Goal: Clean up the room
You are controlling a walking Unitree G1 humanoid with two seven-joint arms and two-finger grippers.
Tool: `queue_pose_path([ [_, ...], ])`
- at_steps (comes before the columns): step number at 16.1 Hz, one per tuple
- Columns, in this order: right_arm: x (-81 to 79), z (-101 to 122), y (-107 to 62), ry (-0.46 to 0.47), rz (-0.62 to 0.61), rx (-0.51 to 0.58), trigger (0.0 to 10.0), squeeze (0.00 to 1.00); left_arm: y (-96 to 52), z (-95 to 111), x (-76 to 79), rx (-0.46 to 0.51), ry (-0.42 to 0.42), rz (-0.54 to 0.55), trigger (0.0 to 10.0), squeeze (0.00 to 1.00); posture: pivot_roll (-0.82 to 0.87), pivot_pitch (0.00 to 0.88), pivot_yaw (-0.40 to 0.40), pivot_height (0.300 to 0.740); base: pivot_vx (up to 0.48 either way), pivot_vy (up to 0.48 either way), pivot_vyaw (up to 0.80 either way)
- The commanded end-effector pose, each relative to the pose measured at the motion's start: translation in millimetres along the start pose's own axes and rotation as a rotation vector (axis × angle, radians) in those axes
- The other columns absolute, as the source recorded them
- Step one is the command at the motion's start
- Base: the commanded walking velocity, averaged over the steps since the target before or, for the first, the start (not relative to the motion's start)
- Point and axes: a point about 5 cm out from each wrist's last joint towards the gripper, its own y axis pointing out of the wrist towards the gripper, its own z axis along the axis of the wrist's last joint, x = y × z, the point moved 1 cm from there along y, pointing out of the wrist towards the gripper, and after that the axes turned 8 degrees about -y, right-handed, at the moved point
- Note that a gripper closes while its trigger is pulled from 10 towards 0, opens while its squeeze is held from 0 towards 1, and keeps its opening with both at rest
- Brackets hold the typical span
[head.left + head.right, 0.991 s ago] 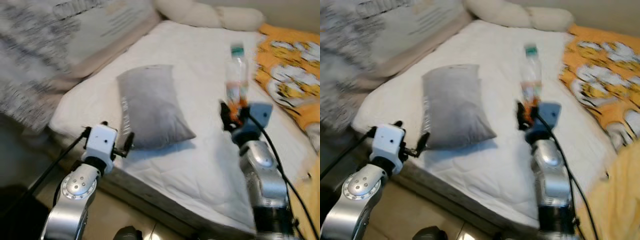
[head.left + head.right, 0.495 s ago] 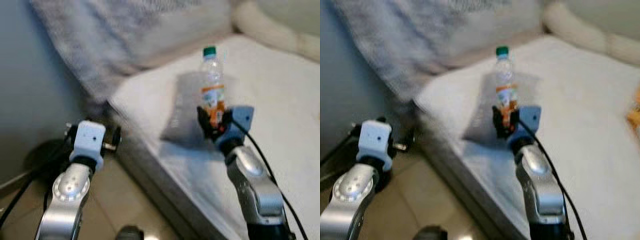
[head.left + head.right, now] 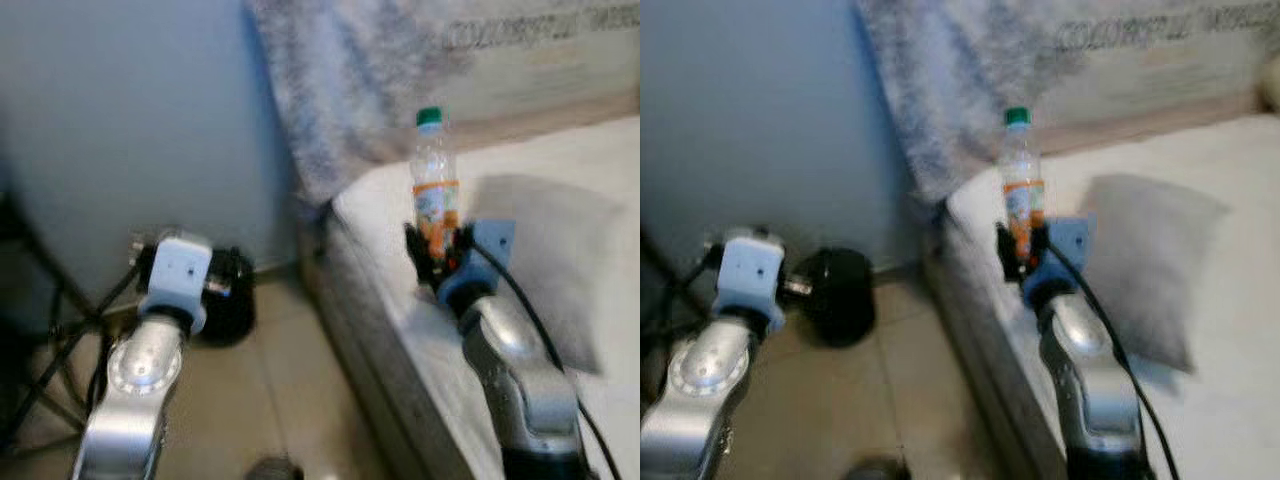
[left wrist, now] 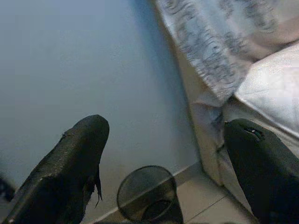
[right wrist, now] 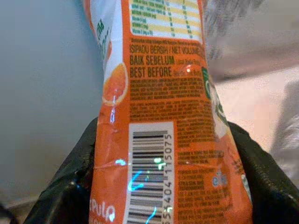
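The view has turned left since 0.5 s ago, bringing a black bin (image 3: 225, 300) on the floor into sight. The right gripper (image 3: 438, 262) grasps the upright bottle (image 3: 434, 180) above the bed (image 3: 400, 330) edge. The left gripper (image 4: 163, 172) is spread wide, holding nothing.

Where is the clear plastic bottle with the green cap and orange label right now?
The clear plastic bottle stands upright in the right gripper, held over the white mattress's edge, with the grey pillow to its right.
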Motion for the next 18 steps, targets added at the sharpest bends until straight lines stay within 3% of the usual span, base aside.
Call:
queue_pose_path([
  [1, 1.2, 1, -0.6, -0.005, -0.004, -0.005, 10.0, 0.00, 1.2, -4, 3.1, -0.019, -0.002, -0.010, 10.0, 0.00, 0.12, 0.000, 0.035, 0.740, 0.000, 0.000, 0.80],
  [4, -2.1, -15, 3.8, -0.005, 0.059, -0.106, 10.0, 0.00, 2.5, -3, 4.4, -0.009, -0.035, -0.022, 10.0, 0.00, 0.13, 0.000, 0.035, 0.740, 0.000, 0.000, 0.53],
  [6, -6.0, -23, 7.7, -0.110, 0.096, -0.147, 10.0, 0.00, 2.2, -5, 3.4, -0.018, -0.050, -0.015, 10.0, 0.00, 0.13, 0.000, 0.032, 0.740, 0.000, 0.000, 0.00],
  [9, -7.2, -27, 10.1, -0.136, 0.097, -0.159, 10.0, 0.00, 1.0, -8, 3.6, -0.024, -0.059, -0.009, 10.0, 0.00, 0.14, 0.000, 0.015, 0.740, 0.000, 0.000, 0.00],
  [11, -8.2, -34, 16.3, -0.135, 0.062, -0.191, 10.0, 0.00, -1.2, -11, 3.6, -0.029, -0.063, -0.004, 10.0, 0.00, 0.14, 0.000, 0.004, 0.740, 0.242, 0.000, 0.80],
  [14, -21.3, -33, 23.7, -0.160, 0.085, -0.173, 10.0, 0.00, 2.0, -11, 5.0, -0.030, -0.059, -0.010, 10.0, 0.00, 0.15, 0.000, -0.014, 0.740, 0.273, 0.000, 0.00],
  [18, -9.0, -34, 25.0, -0.124, 0.014, -0.179, 10.0, 0.00, 0.1, -13, 2.1, -0.035, -0.059, 0.003, 10.0, 0.00, 0.15, 0.000, -0.021, 0.740, 0.325, 0.000, 0.00],
])
